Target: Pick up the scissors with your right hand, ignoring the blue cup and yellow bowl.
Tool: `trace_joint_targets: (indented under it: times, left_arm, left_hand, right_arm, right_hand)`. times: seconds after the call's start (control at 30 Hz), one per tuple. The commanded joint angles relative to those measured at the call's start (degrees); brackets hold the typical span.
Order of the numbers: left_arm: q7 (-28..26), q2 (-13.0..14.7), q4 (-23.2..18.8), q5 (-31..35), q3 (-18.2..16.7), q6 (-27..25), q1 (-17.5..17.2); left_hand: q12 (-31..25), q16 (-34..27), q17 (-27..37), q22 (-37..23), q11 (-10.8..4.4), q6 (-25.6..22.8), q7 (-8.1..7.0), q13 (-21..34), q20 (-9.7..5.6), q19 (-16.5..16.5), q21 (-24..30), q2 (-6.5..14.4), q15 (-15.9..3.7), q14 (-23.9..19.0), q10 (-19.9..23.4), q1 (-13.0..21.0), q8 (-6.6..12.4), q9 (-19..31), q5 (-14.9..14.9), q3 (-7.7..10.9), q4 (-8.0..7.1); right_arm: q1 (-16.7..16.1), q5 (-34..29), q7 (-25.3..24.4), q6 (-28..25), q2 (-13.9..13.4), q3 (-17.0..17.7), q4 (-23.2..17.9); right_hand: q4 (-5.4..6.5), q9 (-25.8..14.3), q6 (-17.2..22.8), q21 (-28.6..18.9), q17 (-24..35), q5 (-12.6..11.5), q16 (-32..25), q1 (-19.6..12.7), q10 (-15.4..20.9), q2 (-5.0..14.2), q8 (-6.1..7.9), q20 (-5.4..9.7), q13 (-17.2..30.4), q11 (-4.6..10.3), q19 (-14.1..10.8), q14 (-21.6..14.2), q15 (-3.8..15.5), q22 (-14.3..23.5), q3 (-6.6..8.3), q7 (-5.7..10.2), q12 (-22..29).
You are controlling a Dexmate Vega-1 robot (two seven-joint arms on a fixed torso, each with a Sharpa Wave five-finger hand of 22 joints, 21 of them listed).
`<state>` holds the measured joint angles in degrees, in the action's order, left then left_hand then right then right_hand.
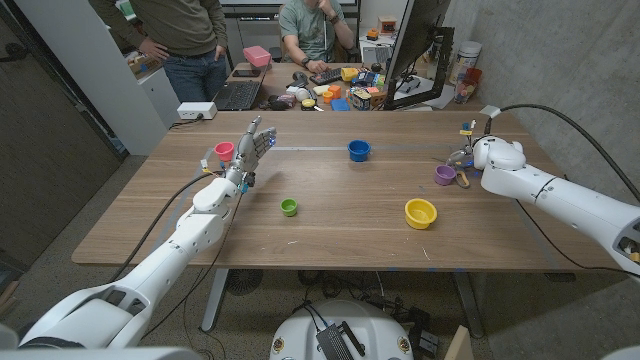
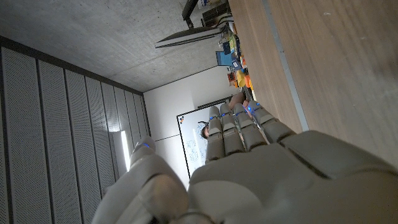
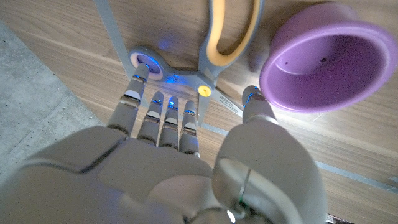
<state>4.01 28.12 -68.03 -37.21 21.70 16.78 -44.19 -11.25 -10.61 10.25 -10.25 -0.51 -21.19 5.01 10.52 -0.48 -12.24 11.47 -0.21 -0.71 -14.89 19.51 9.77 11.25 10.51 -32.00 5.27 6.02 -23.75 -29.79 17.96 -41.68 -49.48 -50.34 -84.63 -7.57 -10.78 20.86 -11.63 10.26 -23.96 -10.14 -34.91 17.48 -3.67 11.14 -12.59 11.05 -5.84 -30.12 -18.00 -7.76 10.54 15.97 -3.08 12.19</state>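
One scissors (image 3: 211, 59) under right hand's (image 3: 186, 155) spread fingertips (image 3: 169, 118) — left hand (image 1: 250, 145) open, raised.

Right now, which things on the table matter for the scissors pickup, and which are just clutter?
Job:
scissors, under the right hand's fingertips, beside the purple cup

Clutter:
blue cup
yellow bowl
purple cup
small green cup
pink cup, by the raised left hand

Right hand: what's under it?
The scissors lie on the table under the right hand's fingertips, beside the purple cup. Blade ends are covered by the hand.
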Motion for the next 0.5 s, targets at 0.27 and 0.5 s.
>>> trace_joint_targets:
  times: [0.27, 0.5]
  left_arm:
    - [-2.12, 0.82, -2.52, 0.40, -0.06, -1.85, -1.25]
    - [-2.20, 0.84, -2.74, 0.96, 0.36, -2.16, -0.77]
  left_hand:
    - [-0.24, -0.33, 0.20, -0.26, 0.06, -0.56, 0.08, 0.30, 0.24, -0.02, 0.07, 0.43, -0.08, -0.11, 0.10, 0.30, 0.34, 0.25, -0.36, -0.33, -0.05]
    - [-0.21, -0.32, 0.20, -0.26, -0.25, -0.59, 0.03, 0.30, 0.24, 0.03, 0.06, 0.45, -0.12, -0.09, 0.03, 0.30, 0.34, 0.25, -0.36, -0.38, -0.06]
  right_arm:
    - [0.88, 1.67, -0.70, 3.22, 0.95, -0.27, 4.15]
    - [0.50, 2.81, -1.19, 4.38, 1.17, -0.28, 5.64]
  right_hand:
    - [0.20, -0.25, 0.19, -0.13, 0.24, -0.47, -0.44, 0.70, -0.15, 0.10, 0.16, -0.04, 0.34, -0.11, -0.43, -0.32, 0.20, 0.18, -0.26, -0.21, 0.19]
    - [0.23, -0.26, 0.15, -0.13, 0.24, -0.60, -0.45, 0.76, -0.19, 0.11, 0.16, -0.04, 0.34, -0.05, -0.46, -0.34, 0.23, 0.19, -0.27, -0.08, 0.22]
